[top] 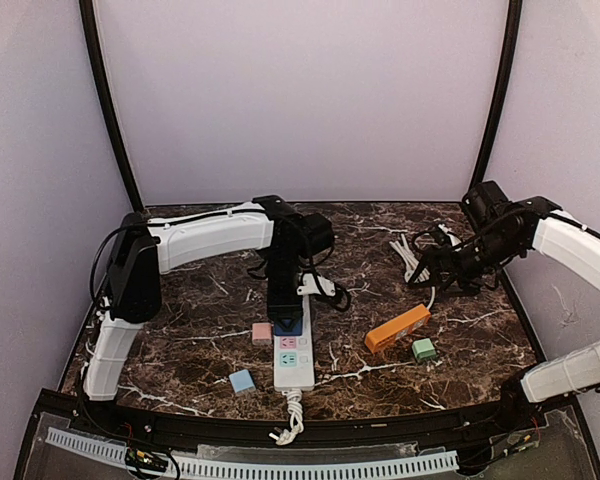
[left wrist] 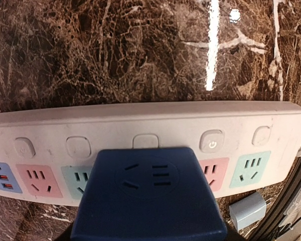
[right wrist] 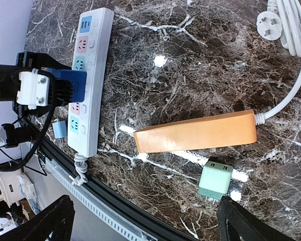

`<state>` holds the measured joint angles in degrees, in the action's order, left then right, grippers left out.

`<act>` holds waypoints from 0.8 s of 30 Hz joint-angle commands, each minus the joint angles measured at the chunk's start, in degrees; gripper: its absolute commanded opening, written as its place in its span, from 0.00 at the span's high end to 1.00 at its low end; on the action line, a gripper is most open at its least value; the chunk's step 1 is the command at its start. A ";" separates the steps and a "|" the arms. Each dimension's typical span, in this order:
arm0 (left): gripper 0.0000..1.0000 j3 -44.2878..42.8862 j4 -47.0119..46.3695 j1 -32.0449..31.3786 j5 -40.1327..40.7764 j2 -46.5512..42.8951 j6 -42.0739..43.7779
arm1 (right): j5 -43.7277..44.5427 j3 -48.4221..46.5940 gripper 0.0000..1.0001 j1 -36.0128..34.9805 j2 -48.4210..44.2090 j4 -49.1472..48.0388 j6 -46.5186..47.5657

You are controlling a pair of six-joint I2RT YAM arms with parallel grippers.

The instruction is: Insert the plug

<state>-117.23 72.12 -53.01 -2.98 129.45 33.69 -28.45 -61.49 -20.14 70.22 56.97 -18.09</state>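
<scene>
the blue plug (left wrist: 148,201) is sitting over the middle of the white power strip (left wrist: 140,125), which is lying flat.

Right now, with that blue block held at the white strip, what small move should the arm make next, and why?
Probably press straight down. The left end effector grips the blue plug squarely over the middle of the white power strip, between a green socket and a pink socket. Whether it is fully seated I cannot tell.

Evenly, softly lit from above. White glare streaks on the glossy tabletop (left wrist: 115,55) in both wrist views. Faint shadows only. Blue plug (left wrist: 150,201) close to the lens, slightly soft. Strip (left wrist: 271,118) bowed by wide-angle distortion.
</scene>
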 commanded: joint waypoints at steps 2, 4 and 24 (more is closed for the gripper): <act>0.99 3.50 -0.64 0.72 -1.77 6.89 -5.52 | 1.08 -0.79 0.02 0.01 1.05 0.16 -1.47; 0.99 4.46 -1.65 0.77 -0.98 6.61 -5.92 | 1.25 -0.90 0.01 0.01 0.96 0.01 -2.26; 0.99 4.28 -9.65 2.70 6.50 5.02 -4.23 | 6.10 -2.70 0.01 -0.16 4.37 -1.72 -7.03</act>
<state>-115.39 70.02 -52.88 -1.98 129.54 31.05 -24.93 -62.02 -20.14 72.86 56.84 -23.05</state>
